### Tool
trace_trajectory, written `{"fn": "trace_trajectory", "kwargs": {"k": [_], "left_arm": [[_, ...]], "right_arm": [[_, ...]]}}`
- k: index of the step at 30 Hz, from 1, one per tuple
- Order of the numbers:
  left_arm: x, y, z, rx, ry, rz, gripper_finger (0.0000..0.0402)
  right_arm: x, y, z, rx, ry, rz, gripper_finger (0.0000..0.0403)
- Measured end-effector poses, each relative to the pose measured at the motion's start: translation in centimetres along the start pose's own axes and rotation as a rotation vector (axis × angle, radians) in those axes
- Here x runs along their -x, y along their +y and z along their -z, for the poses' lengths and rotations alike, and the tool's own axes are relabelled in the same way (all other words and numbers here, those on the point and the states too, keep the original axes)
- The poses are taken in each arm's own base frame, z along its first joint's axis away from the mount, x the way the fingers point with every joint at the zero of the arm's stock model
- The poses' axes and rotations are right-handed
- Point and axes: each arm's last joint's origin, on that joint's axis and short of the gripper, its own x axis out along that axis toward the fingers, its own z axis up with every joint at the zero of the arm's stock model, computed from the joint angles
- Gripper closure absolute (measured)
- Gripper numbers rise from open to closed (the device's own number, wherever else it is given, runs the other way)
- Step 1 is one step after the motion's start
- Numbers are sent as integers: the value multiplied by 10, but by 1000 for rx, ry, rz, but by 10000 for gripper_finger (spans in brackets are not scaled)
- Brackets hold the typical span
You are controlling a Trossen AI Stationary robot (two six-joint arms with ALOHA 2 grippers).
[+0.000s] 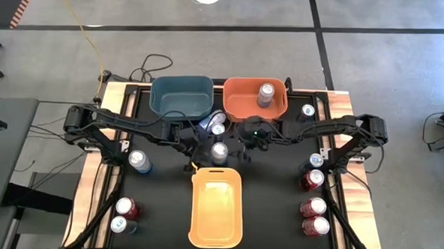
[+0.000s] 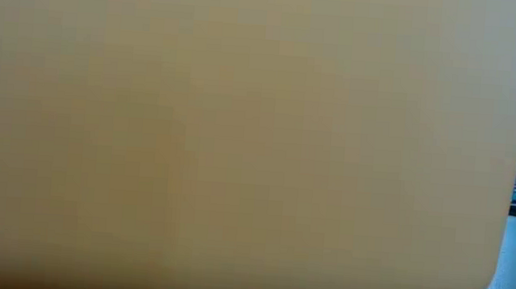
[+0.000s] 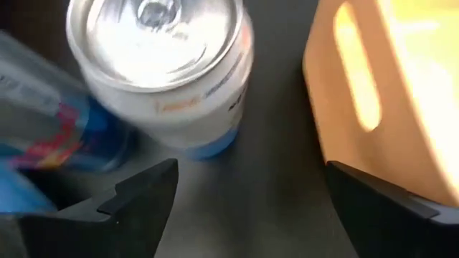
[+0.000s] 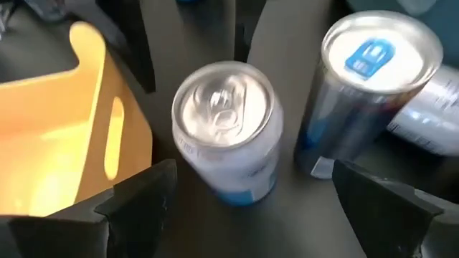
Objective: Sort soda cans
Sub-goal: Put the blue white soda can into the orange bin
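Standing upright on the black table, a silver-grey can with a white and blue body sits just behind the handle end of the yellow bin, at the middle of the work area. Both grippers flank it. In the left wrist view this can lies ahead of the left gripper, beyond its 2 dark fingers, which stand wide apart with nothing between them. In the right wrist view the same can lies ahead of the right gripper, whose fingers are likewise spread and empty (neither pair touches the can).

Just beside it stands a blue and silver can with a blue tab, and another can lies tipped near the blue bin. 1 silver can stands inside the orange bin.

Farther out, on the left side, a blue can stands alone, with a red can and a pale can near the front corner. On the right side are 2 blue-topped cans and 3 red cans in a column.

The low view is filled by the wall of the yellow bin.
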Motion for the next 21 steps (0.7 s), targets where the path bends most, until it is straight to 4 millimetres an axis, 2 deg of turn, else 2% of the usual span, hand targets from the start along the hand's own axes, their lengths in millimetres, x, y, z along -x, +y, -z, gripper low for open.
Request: {"fn": "trace_trajectory", "kwargs": {"k": [7, 12, 21], "left_arm": [[0, 0, -8, -23, -85, 25, 82], [0, 1, -10, -22, -109, 22, 96], [-22, 2, -5, -8, -67, 30, 102]], "right_arm": [[-1, 10, 2, 26, 9, -23, 18], [-3, 10, 2, 35, 10, -26, 18], [-6, 9, -2, 52, -38, -29, 18]]}}
